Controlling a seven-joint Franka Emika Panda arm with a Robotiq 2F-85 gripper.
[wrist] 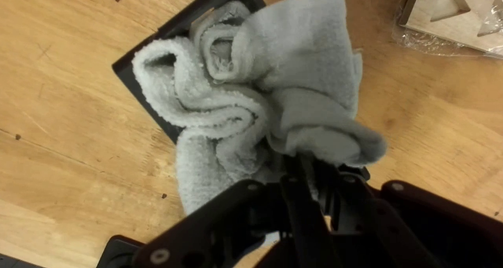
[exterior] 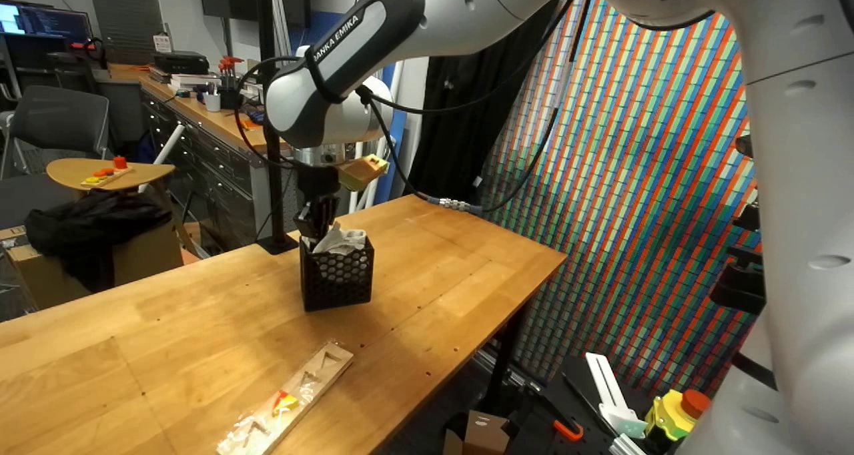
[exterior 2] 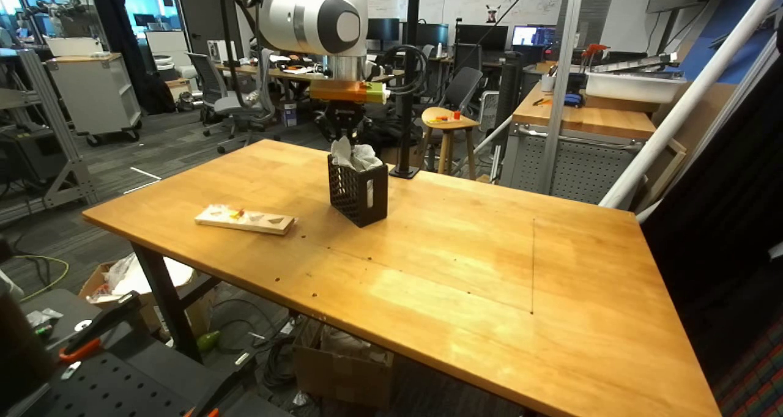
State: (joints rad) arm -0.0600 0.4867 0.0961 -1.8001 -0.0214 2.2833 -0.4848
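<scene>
Fingers (wrist: 296, 197) narrow, apparently pinching a fold of grey cloth (wrist: 243, 99), which is crumpled in and above the black basket (exterior: 337, 298), centre of the frame in an exterior view. Handling looks best with the pinch deep in the fold and any pull slow and straight up; a sideways tug could drag or tip the basket, likely light. Cloth nubby, towel-like, in soft curls; basket boxy, pierced with hexagons. Lower left, same view: wooden board (exterior: 300, 393), triangular recesses, crinkled clear plastic (wrist: 420, 40), on the smooth bench (exterior: 220, 288).
</scene>
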